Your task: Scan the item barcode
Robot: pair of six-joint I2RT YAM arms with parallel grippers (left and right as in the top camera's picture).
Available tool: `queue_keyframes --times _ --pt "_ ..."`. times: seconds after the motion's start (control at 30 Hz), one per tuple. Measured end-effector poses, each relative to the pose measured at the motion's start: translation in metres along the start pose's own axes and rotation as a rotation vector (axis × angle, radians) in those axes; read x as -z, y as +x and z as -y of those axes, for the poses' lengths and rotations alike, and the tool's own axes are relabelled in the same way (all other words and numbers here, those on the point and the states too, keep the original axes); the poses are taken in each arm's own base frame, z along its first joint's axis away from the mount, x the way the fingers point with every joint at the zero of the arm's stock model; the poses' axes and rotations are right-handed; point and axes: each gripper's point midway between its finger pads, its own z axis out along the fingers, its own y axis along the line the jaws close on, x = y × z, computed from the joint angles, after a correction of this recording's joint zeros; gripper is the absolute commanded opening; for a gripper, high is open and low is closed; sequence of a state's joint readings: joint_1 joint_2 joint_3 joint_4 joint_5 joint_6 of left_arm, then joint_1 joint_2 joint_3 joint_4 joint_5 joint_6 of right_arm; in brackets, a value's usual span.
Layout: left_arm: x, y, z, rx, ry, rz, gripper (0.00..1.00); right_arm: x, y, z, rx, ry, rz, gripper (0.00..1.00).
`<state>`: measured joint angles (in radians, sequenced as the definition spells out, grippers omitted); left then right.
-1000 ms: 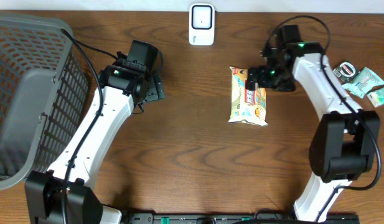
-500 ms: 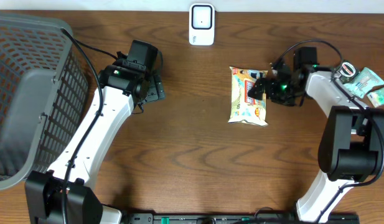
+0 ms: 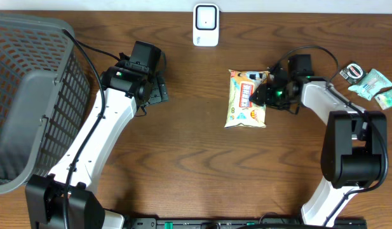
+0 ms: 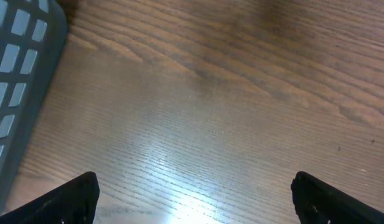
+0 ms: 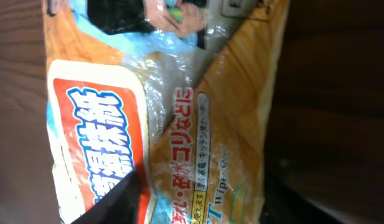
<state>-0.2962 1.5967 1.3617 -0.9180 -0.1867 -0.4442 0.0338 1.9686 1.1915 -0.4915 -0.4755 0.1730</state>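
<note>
Crinkly plastic film, orange and blue: the packet (image 3: pixel 246 99) lies flat on the table, below and slightly right of the scanner (image 3: pixel 206 25). My right pincer (image 3: pixel 260 94) meets it at its right edge, its 2 fingers (image 5: pixel 117 199) astride the film. Whether they already pinch it I cannot tell. I judge the packet light, soft and slippery, and apt to sag, so a firm sealed end seam looks the best hold. My left pincer (image 4: pixel 195 196) hangs spread wide and empty, well left of the scanner.
</note>
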Motion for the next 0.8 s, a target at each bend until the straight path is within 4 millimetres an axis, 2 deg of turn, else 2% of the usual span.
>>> queue_keyframes --times 0.07,0.1,0.13,0.33,0.47,0.6,0.7,0.8 --pt "0.0 0.0 0.0 0.0 0.0 0.0 0.97 -0.003 0.002 -0.006 0.015 -0.003 -0.005 0.24" --pt "0.0 0.0 0.0 0.0 0.0 0.0 0.98 -0.005 0.002 -0.009 0.025 -0.006 -0.005 0.06" --pt "0.0 0.0 0.0 0.0 0.0 0.0 0.98 -0.006 0.003 -0.013 0.03 -0.012 -0.007 0.01" --pt "0.0 0.0 0.0 0.0 0.0 0.0 0.97 -0.01 0.003 -0.028 0.064 -0.045 -0.003 0.01" --pt "0.0 0.0 0.0 0.0 0.0 0.0 0.98 -0.007 -0.007 -0.043 0.072 -0.142 0.032 0.01" --pt "0.0 0.0 0.0 0.0 0.0 0.0 0.98 0.006 -0.032 -0.062 0.066 -0.282 0.11 0.01" --pt "0.0 0.0 0.0 0.0 0.0 0.0 0.98 0.027 -0.059 -0.078 0.078 -0.388 0.201 0.01" --pt "0.0 0.0 0.0 0.0 0.0 0.0 0.98 0.041 -0.069 -0.092 0.079 -0.44 0.232 0.01"
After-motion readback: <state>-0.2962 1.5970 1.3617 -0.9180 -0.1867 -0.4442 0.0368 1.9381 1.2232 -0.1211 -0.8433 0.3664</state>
